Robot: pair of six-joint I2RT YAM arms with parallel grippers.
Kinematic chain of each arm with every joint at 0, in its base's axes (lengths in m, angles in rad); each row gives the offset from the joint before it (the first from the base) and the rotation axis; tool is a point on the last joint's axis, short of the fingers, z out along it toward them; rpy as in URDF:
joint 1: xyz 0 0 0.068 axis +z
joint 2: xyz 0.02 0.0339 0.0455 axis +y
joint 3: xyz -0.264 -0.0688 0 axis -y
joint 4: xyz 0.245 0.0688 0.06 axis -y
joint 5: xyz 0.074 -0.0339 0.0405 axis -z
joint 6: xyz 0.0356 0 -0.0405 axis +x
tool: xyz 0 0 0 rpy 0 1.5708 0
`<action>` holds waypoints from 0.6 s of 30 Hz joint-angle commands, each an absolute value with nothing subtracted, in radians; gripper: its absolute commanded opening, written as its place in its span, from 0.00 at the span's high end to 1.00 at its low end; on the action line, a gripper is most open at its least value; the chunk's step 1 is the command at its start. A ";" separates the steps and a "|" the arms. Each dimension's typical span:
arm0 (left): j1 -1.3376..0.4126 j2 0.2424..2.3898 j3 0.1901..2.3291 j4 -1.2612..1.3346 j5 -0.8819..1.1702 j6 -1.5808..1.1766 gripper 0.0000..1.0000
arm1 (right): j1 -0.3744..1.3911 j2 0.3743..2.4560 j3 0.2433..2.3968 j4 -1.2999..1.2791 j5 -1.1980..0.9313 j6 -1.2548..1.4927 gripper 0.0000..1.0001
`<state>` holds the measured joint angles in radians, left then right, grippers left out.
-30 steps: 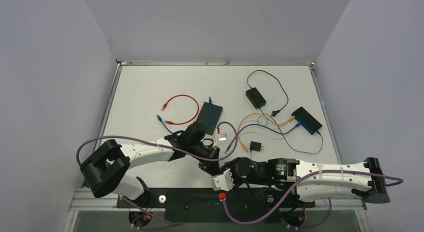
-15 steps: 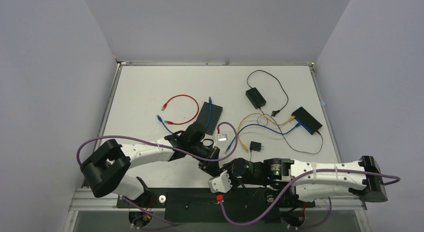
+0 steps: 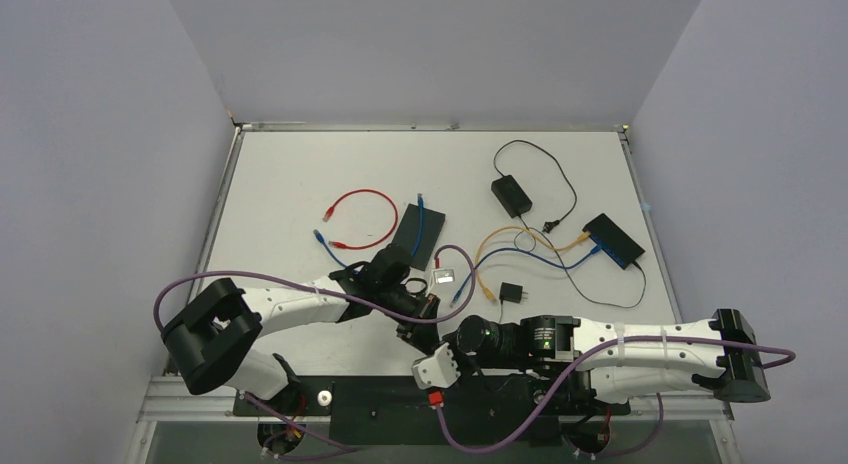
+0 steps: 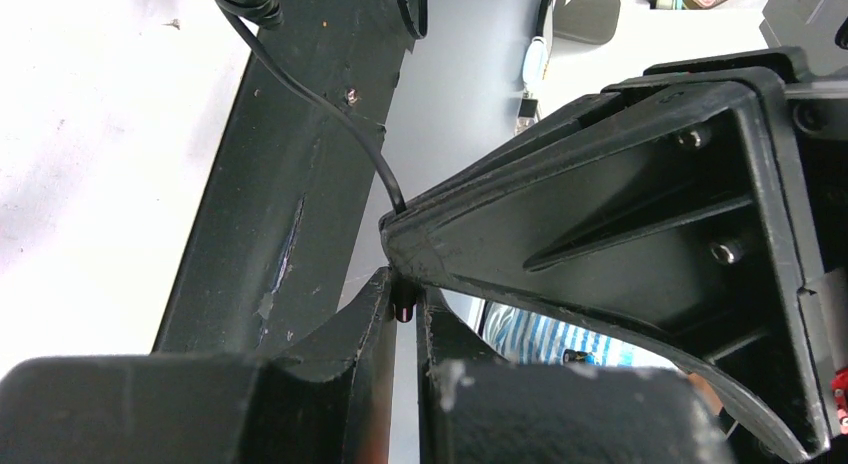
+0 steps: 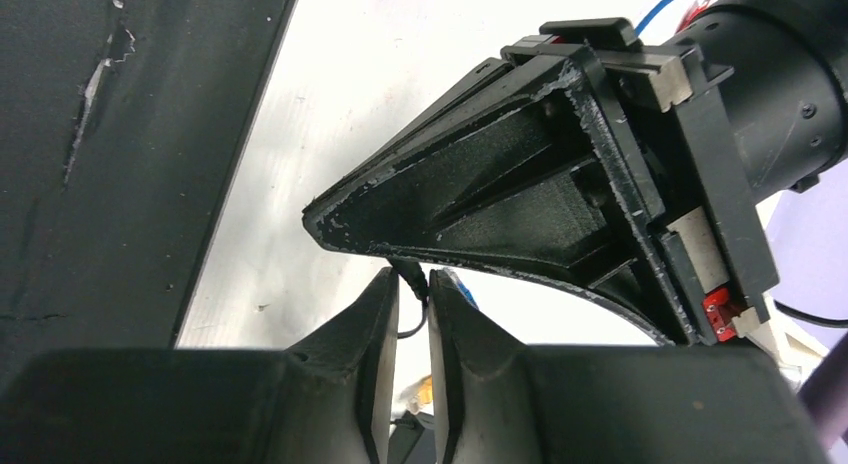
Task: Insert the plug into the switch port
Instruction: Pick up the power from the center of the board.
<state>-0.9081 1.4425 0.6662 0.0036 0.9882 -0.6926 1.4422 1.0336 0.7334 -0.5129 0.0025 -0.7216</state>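
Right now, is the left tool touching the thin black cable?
Touching. The left wrist view shows the left tool pinching the thin black cable at its end.

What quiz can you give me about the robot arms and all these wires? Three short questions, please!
1. True or false: the red cable lies apart from the switch.
2. What do the left jaws pinch? A) the small black plug B) the red cable C) the switch
3. In the top view, which side of the table is the switch on?

Key: 1 true; 2 A; 3 the right side.
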 commanded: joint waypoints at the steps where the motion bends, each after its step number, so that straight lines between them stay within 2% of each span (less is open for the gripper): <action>1: -0.911 1.446 0.671 0.062 1.019 -0.686 1.00 | 1.454 1.038 0.774 -0.481 -0.035 -0.718 0.90; 4: -0.910 1.446 0.671 0.069 1.019 -0.690 1.00 | 1.458 1.039 0.774 -0.483 -0.041 -0.712 1.00; 7: -0.910 1.439 0.673 0.071 1.010 -0.690 0.99 | 1.462 1.045 0.775 -0.484 -0.048 -0.702 1.00; 10: -0.901 1.419 0.676 0.053 0.978 -0.682 0.89 | 1.463 1.044 0.771 -0.488 -0.040 -0.676 1.00; 13: -0.888 1.393 0.682 0.011 0.939 -0.653 0.71 | 1.463 1.037 0.760 -0.487 -0.022 -0.651 1.00; 18: -0.833 1.309 0.679 -0.060 0.809 -0.628 0.63 | 1.463 1.003 0.732 -0.471 0.054 -0.591 1.00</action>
<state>-0.8795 1.3983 0.6598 -0.0319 0.9169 -0.6685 1.4548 1.0336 0.7334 -0.5236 -0.0071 -0.6563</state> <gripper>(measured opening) 0.354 0.023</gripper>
